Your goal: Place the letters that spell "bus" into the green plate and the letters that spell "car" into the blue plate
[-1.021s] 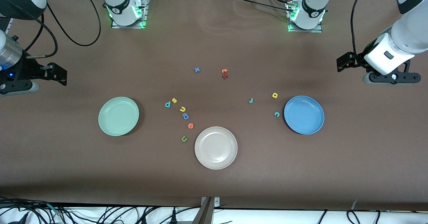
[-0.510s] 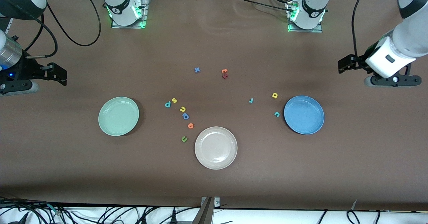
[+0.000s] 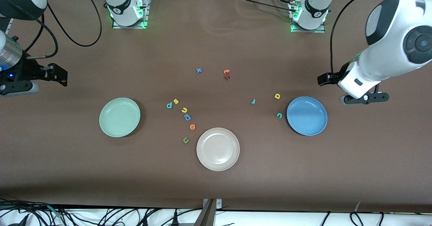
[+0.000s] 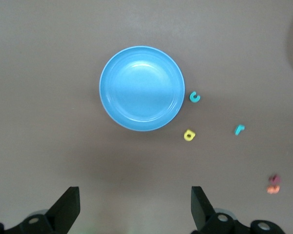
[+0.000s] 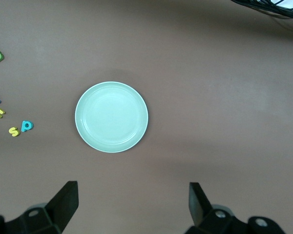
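Observation:
The green plate (image 3: 119, 117) lies toward the right arm's end, the blue plate (image 3: 306, 115) toward the left arm's end. A teal "b" (image 3: 169, 105), yellow "s" (image 3: 176, 101) and yellow "u" (image 3: 184, 110) lie on the table between the green plate and the middle. A yellow "a" (image 3: 277, 96), teal "c" (image 3: 279, 115) and teal "r" (image 3: 253, 101) lie beside the blue plate. My left gripper (image 4: 135, 204) hangs open and empty over bare table next to the blue plate (image 4: 141, 87). My right gripper (image 5: 132, 200) waits open over bare table by the green plate (image 5: 111, 117).
A beige-white plate (image 3: 218, 149) sits nearest the front camera. A dark blue letter (image 3: 187, 117), an orange letter (image 3: 192, 126) and a green "u" (image 3: 185, 140) trail from the yellow "u". A blue "x" (image 3: 199, 70) and orange and red letters (image 3: 226, 74) lie nearer the bases.
The left arm has swung in from the table's end toward the blue plate, its gripper still open. The right arm and all letters have stayed put.

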Available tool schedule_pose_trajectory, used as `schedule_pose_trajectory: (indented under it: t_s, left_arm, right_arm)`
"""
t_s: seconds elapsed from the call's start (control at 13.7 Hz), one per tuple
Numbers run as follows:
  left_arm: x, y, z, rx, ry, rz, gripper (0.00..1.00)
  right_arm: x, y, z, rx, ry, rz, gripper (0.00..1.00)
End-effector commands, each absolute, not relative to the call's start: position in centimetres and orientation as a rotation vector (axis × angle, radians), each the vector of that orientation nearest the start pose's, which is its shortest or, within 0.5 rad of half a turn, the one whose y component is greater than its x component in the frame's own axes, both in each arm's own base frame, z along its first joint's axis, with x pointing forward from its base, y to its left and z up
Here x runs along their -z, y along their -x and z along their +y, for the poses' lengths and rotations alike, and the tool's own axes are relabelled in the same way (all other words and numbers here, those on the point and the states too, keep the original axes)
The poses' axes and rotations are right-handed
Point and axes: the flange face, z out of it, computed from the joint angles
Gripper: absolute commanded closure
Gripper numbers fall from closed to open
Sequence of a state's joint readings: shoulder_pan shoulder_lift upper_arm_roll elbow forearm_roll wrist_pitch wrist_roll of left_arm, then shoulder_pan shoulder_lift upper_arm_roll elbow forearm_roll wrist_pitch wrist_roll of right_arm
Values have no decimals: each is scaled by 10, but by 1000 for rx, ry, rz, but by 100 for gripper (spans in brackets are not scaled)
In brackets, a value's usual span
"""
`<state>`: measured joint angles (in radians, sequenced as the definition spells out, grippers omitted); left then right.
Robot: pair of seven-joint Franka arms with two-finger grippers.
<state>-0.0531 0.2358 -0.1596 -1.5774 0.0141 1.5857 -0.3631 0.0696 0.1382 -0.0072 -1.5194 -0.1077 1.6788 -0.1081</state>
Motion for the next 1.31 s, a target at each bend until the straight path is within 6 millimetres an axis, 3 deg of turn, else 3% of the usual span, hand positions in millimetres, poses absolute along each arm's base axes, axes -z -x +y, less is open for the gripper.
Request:
schedule_pose_trajectory:
  t_s: [0.0,0.36,0.58,0.88,1.17,1.24]
  left_arm:
    - [-432,-611,-154,-398,3038,-446,0]
    - [-353,-623,-203,-378,2944,-799,0]
    - [-312,-619,-213,-350,2922,-918,0]
    - [-253,-585,-212,-370,2931,-1099,0]
    - [-221,-547,-211,-403,2911,-1075,1]
    - [-215,-541,-210,-415,2900,-1066,6]
  right_arm:
    - [-584,-607,26,21,3250,-316,0]
    - [-583,-607,26,19,3250,-316,0]
    - [-583,-607,26,17,3250,-319,0]
    - [-582,-607,26,21,3250,-319,0]
    - [-577,-610,34,38,3248,-335,0]
    - [-574,-610,37,27,3249,-333,0]
